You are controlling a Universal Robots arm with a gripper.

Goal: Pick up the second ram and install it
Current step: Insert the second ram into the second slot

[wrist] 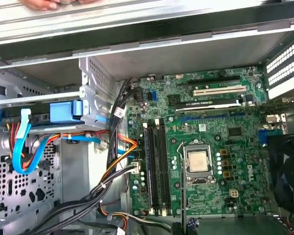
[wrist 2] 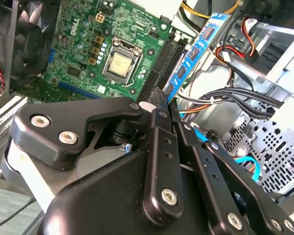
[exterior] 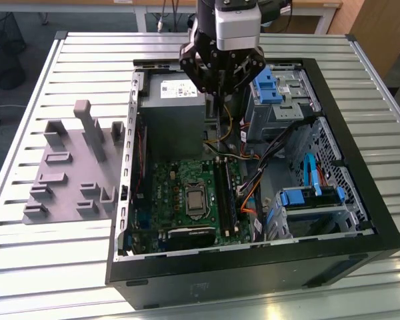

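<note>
Second ram, a thin flat blue-green circuit-board stick with small black chips, is clamped by one end in the black gripper. It hangs above the long black memory slots of the green motherboard, not seated. I judge it light, stiff and fragile, best held by the board edges, off the chips and contacts. The open black computer case sits on the slatted metal bench.

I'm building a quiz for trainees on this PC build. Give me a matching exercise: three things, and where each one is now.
Things:
1. second ram
2. grey fixture tray
3. processor socket

Places:
a. on the slatted table, outside the case
b. on the green motherboard
c. gripped in the tool, above the open case

Pairs: 1-c; 2-a; 3-b
</note>
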